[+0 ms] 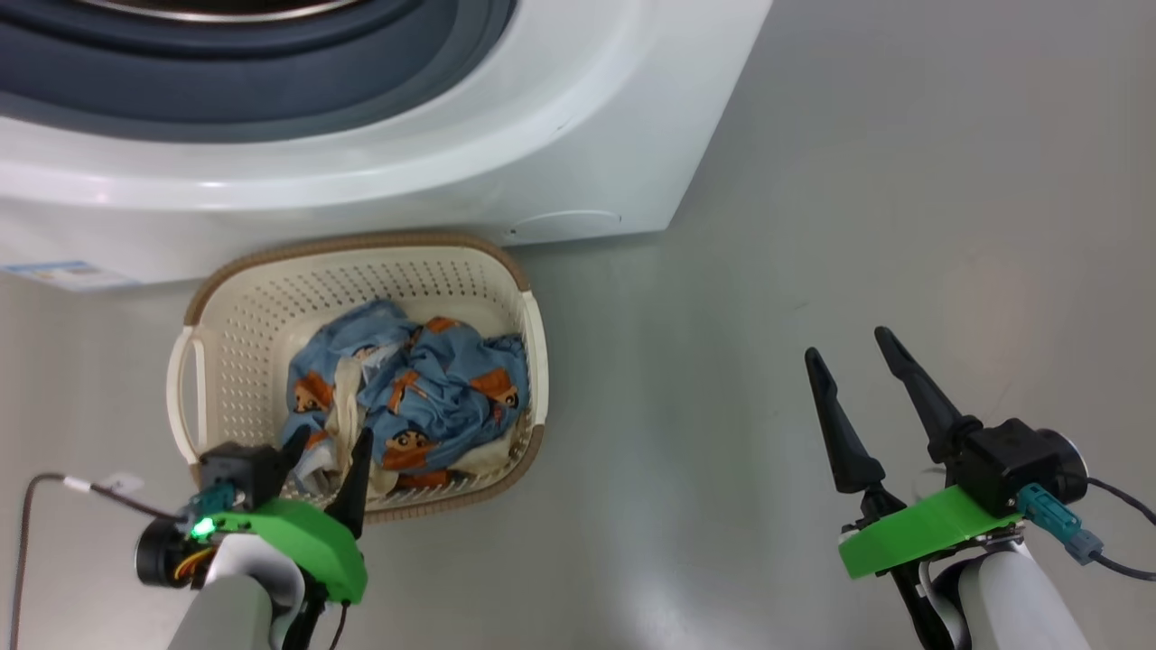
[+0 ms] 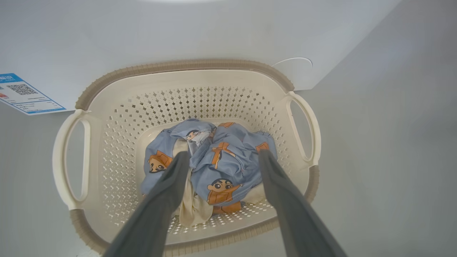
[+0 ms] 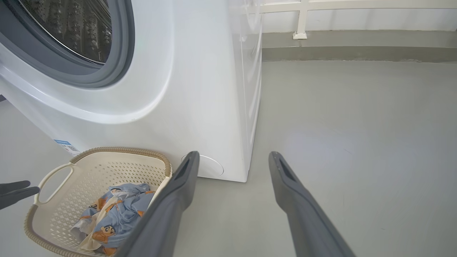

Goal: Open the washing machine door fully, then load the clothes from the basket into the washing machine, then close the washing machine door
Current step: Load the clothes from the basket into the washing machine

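The cream basket [image 1: 217, 361] [image 2: 117, 142] [image 3: 71, 185] stands on the floor against the front of the white washing machine [image 1: 452, 162] [image 3: 200, 89]. Inside it lies a bundle of clothes [image 1: 424, 388] [image 2: 221, 167] [image 3: 117, 214], light blue with orange cartoon figures and some cream fabric. My left gripper [image 1: 328, 442] [image 2: 221, 155] hovers open over the basket's near rim, its fingers pointing at the bundle, nothing between them. My right gripper [image 1: 849, 348] [image 3: 232, 157] is open and empty above bare floor to the basket's right. The drum mouth with its grey gasket [image 3: 107, 67] is uncovered; the door is out of view.
Grey floor [image 1: 858, 181] spreads to the right of the machine. A low wall with a white railing post [image 3: 301, 21] runs along the far side. A blue label sticker [image 2: 25, 94] sits on the machine's lower front beside the basket.
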Robot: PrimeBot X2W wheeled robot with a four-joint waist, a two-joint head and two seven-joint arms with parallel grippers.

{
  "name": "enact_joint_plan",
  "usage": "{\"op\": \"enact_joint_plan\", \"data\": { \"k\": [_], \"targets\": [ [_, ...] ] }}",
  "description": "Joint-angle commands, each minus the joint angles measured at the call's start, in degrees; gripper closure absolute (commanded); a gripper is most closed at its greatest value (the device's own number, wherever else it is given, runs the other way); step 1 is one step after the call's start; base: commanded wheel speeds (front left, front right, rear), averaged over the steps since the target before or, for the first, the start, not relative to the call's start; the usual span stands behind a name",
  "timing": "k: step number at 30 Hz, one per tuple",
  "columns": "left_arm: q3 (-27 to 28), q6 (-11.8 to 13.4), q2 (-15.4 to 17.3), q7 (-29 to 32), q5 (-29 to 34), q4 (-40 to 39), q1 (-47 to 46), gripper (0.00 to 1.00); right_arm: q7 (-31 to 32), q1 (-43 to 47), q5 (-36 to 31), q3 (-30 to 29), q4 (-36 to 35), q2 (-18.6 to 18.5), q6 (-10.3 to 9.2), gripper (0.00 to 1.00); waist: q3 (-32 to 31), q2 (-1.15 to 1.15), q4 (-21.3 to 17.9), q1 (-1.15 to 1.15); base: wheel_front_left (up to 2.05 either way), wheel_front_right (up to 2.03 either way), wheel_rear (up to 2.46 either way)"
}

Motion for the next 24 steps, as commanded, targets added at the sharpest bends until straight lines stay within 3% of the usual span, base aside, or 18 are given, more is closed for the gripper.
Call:
{"op": "enact_joint_plan", "data": {
  "k": [1, 12, 24],
  "targets": [
    [0.7, -0.3, 1.6, -0.4, -0.1, 1.4, -1.8, 0.0, -0.7, -0.7, -0.5, 1.4, -1.6, -0.3, 0.51, 0.0, 2.9, 0.0, 1.2, -0.01, 0.0, 0.0, 0.0],
    [-5.9, -0.6, 1.3, -0.4, -5.4, 14.3, -12.1, 0.0, -0.7, -3.5, -1.3, 1.8, -2.7, -0.8, 0.51, 0.0, 10.7, 0.0, 0.1, -0.01, 0.0, 0.0, 0.0],
    [-14.4, -0.6, 2.6, -0.2, -12.8, 20.8, -21.1, 0.0, -0.7, -5.6, -1.8, 3.4, -2.9, -0.6, 0.51, 0.0, 17.2, 0.0, -1.7, -0.01, 0.0, 0.0, 0.0]
  ]
}}
